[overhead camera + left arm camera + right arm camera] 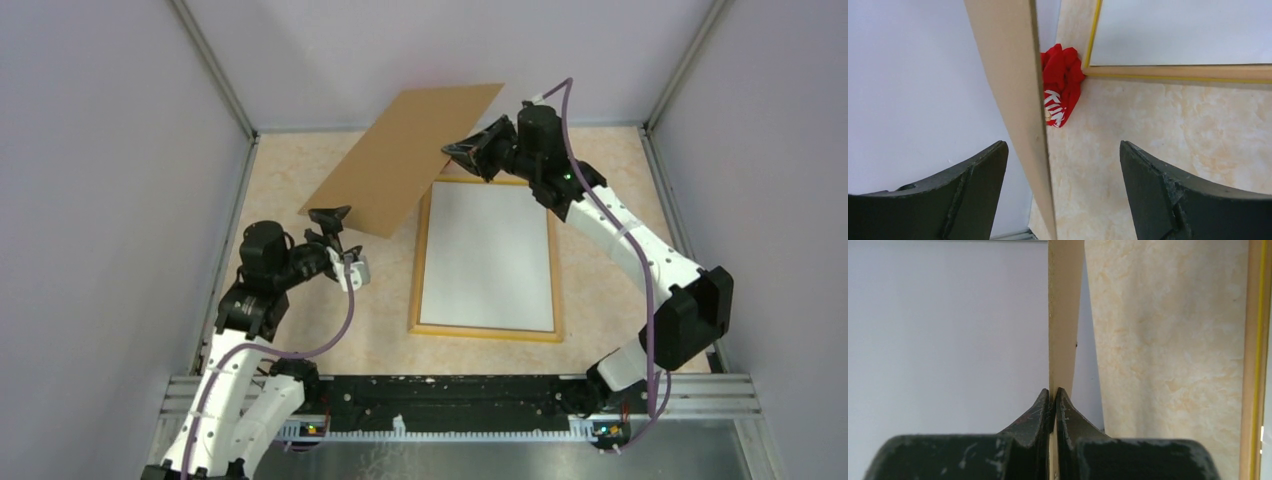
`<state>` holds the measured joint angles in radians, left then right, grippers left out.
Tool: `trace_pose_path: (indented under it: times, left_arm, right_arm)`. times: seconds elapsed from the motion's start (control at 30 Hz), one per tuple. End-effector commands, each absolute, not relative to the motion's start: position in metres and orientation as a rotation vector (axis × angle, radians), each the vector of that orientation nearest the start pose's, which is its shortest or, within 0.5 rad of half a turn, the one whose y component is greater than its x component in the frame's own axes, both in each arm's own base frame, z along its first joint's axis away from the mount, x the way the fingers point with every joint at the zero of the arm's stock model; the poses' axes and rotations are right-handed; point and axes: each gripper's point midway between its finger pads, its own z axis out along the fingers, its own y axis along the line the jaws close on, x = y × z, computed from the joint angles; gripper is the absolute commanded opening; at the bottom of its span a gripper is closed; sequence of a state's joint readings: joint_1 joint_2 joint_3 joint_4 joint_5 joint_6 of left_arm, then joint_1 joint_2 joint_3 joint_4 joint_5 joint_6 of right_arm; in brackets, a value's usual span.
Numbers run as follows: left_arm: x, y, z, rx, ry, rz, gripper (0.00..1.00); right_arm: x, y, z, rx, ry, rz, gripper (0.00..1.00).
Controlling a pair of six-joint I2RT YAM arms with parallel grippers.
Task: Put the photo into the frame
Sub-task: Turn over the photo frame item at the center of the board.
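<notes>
The frame point(485, 333) lies flat mid-table with its light wood side up and a thin yellow edge point(1178, 72) point(1254, 340). A plain white sheet point(488, 255) point(1178, 30) fills its opening. No printed picture shows, so I cannot tell whether this sheet is the photo. My right gripper point(450, 152) point(1053, 390) is shut on the upper right edge of the brown backing board point(405, 155) point(1064, 315). It holds the board tilted in the air, left of the frame. My left gripper point(335, 232) point(1063, 145) is open, its fingers either side of the board's lower edge point(1013, 75), not touching it.
A crumpled red wrapper point(1060, 85) lies on the table beside the frame's corner, under the raised board. Grey walls point(120, 200) enclose the table on the left, back and right. A metal rail point(460, 395) runs along the near edge.
</notes>
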<state>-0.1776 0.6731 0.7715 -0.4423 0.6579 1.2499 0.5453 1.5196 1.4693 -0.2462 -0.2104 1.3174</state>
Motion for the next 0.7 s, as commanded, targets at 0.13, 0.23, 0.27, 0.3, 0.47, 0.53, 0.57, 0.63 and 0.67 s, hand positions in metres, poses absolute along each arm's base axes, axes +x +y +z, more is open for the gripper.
trace_pose_path:
  times: [0.13,0.23,0.27,0.3,0.47,0.53,0.57,0.63,0.67]
  left_arm:
    - [0.282,-0.127,0.303,1.439,0.997,0.235,0.81]
    - [0.295,-0.118,0.31,1.369,1.002,0.311,0.7]
    - [0.298,-0.117,0.316,1.35,0.993,0.333,0.66]
    - [0.301,-0.115,0.322,1.33,0.989,0.352,0.62]
    - [0.303,-0.117,0.339,1.299,0.97,0.346,0.38]
    - [0.301,-0.12,0.342,1.301,0.954,0.333,0.15]
    - [0.3,-0.121,0.345,1.298,0.945,0.329,0.05]
    - [0.298,-0.121,0.351,1.29,0.931,0.329,0.0]
    - [0.298,-0.121,0.355,1.286,0.927,0.333,0.0]
  right_arm:
    - [0.338,0.313,0.435,0.546,1.797,1.661,0.0]
    - [0.333,0.311,0.435,0.54,1.807,1.664,0.0]
    - [0.33,0.311,0.434,0.534,1.814,1.665,0.0]
    - [0.329,0.311,0.432,0.533,1.822,1.664,0.0]
    - [0.321,0.311,0.425,0.53,1.843,1.684,0.0]
    - [0.318,0.312,0.42,0.522,1.87,1.684,0.0]
    - [0.316,0.312,0.417,0.514,1.886,1.678,0.0]
    - [0.311,0.309,0.411,0.481,1.92,1.65,0.11]
    - [0.309,0.307,0.407,0.453,1.939,1.632,0.22]
